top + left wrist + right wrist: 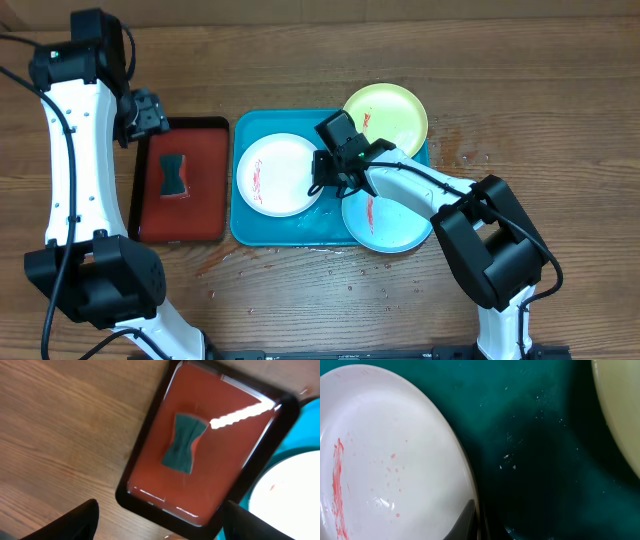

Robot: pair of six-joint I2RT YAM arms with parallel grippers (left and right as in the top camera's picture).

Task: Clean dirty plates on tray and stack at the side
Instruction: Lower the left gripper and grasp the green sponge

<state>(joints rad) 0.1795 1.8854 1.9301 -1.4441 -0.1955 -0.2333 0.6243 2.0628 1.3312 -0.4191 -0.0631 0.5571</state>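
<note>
Right pincer (pixel 321 184) (grip unclear) at round, glossy, red-smeared white plate (pixel 275 175) rim

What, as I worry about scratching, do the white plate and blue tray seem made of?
White plate: probably plastic, smooth and glossy, judging by soft highlights and its thin rim. Blue tray: likely moulded plastic, glossy; rounded corners, water droplets beading on it.
</note>
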